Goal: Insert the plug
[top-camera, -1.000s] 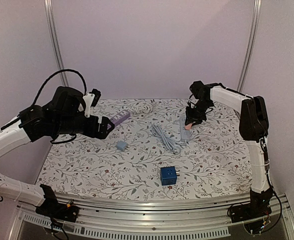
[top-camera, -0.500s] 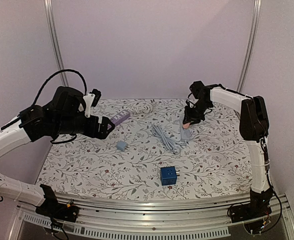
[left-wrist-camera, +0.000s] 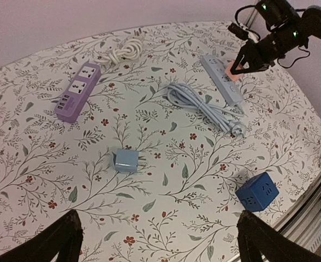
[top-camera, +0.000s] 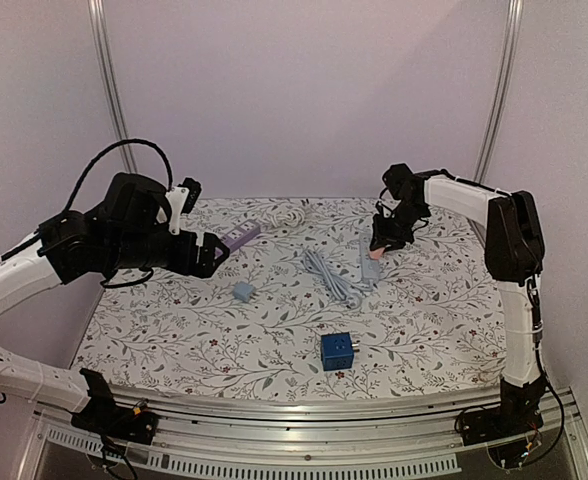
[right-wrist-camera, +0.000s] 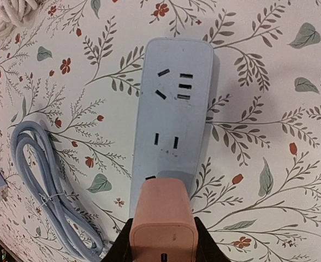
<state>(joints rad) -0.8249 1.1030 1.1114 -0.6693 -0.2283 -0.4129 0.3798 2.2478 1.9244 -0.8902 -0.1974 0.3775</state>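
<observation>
Pink plug [right-wrist-camera: 161,215] poised
Clamped in right pincer [right-wrist-camera: 161,248] over power strip [right-wrist-camera: 174,109] for alignment; left pincer [left-wrist-camera: 160,243] is spread.

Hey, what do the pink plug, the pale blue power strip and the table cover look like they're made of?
Pink plug: likely matte moulded plastic, with smooth faces and rounded edges.
Power strip: likely plastic too, uniform pale blue with crisp slots.
Table cover: printed cloth or vinyl with a flat floral pattern; cannot tell which.
</observation>
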